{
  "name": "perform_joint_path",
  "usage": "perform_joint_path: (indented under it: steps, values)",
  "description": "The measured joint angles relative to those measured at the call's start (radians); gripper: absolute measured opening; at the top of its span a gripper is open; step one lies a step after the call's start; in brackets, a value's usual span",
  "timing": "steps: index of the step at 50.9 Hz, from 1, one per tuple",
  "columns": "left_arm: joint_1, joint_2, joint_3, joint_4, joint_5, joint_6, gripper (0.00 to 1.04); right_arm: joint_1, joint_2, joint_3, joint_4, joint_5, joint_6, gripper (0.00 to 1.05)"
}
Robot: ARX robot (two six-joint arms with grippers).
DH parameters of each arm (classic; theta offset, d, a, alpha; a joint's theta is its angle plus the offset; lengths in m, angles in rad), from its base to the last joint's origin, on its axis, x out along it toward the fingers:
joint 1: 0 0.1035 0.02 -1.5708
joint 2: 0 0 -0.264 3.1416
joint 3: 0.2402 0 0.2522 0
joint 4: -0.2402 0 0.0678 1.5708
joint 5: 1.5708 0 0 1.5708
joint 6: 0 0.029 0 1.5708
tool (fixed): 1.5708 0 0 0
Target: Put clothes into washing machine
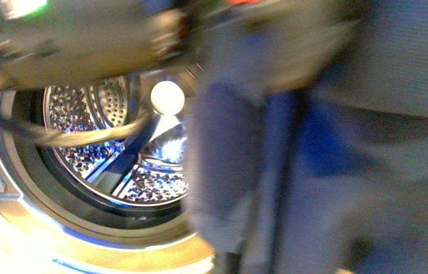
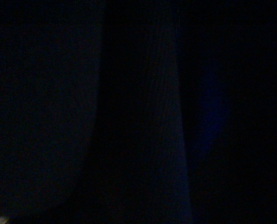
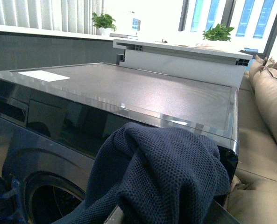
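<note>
**Clothes (image 1: 326, 171) hang close before the washer (image 1: 28, 220)**

Blurred blue clothes fill the near right of the front view. Behind them, to the left, the drum (image 1: 143, 182) stands open. Cloth hides both arms' fingers, so I cannot tell their state. The left wrist view is dark.

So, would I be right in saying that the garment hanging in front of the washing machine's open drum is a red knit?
Not quite: the garment is blue, not red, as the front view shows. It does hang in front of the washing machine's open drum.
</note>
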Motion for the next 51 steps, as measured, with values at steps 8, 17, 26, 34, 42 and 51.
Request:
perform_joint_path:
  steps: [8,17,26,34,42,51]
  values:
    - [-0.044,0.014,0.030,0.022,-0.037,-0.046,0.98,0.000,0.000,0.000,0.000,0.000,0.000,0.09]
    - [-0.094,0.029,0.040,0.041,-0.019,-0.096,0.98,0.000,0.000,0.000,0.000,0.000,0.000,0.09]
    - [-0.146,0.046,0.054,0.032,0.035,-0.120,0.98,0.000,0.000,0.000,0.000,0.001,0.000,0.09]
    - [-0.173,0.078,0.094,0.010,-0.034,-0.098,0.98,0.000,0.000,0.000,0.000,0.001,0.000,0.09]
    - [-0.194,0.117,0.134,0.039,-0.143,-0.099,0.98,0.000,0.000,0.000,0.000,0.001,0.000,0.09]
    - [-0.199,0.143,0.168,0.066,-0.228,-0.100,0.98,0.000,0.000,0.000,0.000,0.001,0.000,0.09]
